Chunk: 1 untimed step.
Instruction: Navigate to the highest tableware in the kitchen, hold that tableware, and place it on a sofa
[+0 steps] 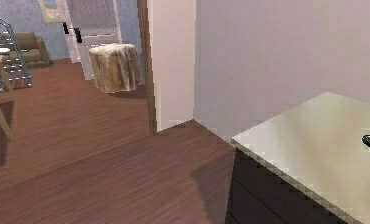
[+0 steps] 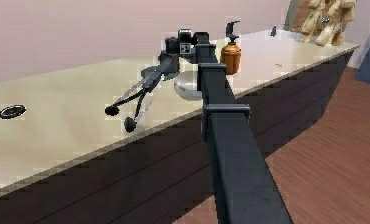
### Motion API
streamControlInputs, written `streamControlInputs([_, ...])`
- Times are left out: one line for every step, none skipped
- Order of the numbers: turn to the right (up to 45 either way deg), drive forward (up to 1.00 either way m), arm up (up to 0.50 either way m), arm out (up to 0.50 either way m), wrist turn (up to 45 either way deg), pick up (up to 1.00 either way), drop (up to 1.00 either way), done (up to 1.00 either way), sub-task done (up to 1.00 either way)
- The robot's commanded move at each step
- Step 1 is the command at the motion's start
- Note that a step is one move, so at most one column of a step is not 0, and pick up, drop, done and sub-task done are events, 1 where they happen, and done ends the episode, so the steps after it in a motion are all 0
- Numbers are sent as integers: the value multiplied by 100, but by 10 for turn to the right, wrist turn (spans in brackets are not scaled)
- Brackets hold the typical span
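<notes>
Lying out over the pale surface (image 2: 63, 125), the dark arm (image 2: 228, 140) ends in the pincer (image 2: 120, 116), whose thin fingers (image 2: 114, 107) angle down toward the top. With the surface right behind them, I can tell that the pincer holds nothing. A grey bowl-shaped thing (image 2: 182, 91) sits on the surface against the arm, its right part hidden by the bar. Just past it stands an amber pump bottle (image 2: 230, 55). A dark ring (image 2: 8, 112) near the left edge is too small to name.
</notes>
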Motion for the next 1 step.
streamControlInputs([0, 0, 0, 0, 450, 0, 0, 0, 0])
